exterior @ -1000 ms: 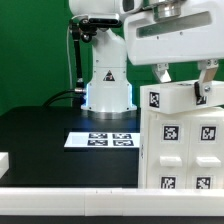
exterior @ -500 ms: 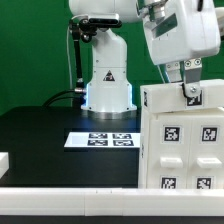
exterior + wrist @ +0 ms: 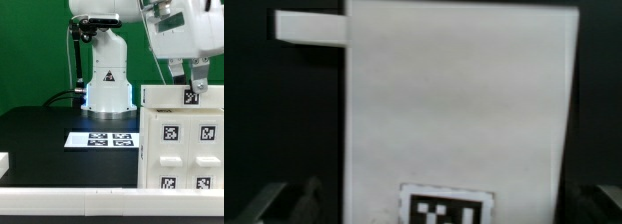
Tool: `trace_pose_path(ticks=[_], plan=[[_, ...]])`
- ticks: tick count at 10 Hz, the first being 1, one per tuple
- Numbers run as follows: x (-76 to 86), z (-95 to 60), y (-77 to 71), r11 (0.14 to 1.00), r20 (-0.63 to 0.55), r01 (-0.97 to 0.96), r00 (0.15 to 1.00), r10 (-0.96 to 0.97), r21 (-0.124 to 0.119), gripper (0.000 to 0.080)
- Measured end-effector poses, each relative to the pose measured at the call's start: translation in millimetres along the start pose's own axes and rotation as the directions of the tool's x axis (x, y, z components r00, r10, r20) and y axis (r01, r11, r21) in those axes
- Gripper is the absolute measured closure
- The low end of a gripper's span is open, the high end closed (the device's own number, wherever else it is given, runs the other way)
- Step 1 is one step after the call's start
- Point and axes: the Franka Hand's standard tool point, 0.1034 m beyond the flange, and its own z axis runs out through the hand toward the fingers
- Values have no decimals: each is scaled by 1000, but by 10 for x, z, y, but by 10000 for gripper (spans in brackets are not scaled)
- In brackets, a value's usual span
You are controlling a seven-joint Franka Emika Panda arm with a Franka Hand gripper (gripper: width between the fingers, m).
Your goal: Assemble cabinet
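Cabinet (image 3: 182, 140) stands upright on the black counter (image 3: 45, 130) at the exterior view's right, tagged face toward the camera. Hand (image 3: 188, 88) straddles its top edge, fingers spread either side, not clamped. Judged mid-assembly; marker board (image 3: 101, 140) lies nearby, bare.

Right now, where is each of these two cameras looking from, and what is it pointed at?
Exterior view: off the arm, low at the table's edge, facing the cabinet, the marker board and the robot's base; the pincer shows at the cabinet's top.
Wrist view: on the wrist, looking along the pincer at the cabinet; only dark fingertips show.
Shared: the cabinet and pincer.
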Motion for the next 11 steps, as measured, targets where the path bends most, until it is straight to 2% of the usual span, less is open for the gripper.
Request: trace_pose_path(ticks=[2,3,6,7,8,9,11], plan=[[-120,-101,0,990,45,121,992,-118,-73,151],[-109,-93,-44,982,44,179,983,-176,-59,151],[-107,-82,-35,931,54,360,932,-358,-54,151],[-94,-111,-40,842,27,533,846,-533,-86,151],[-108,-134,-69,726,20,681,730,-683,-97,151],[-126,-129,-75,591,28,800,597,-802,-102,151],[-123,-123,-69,458,42,883,464,-885,-105,151]])
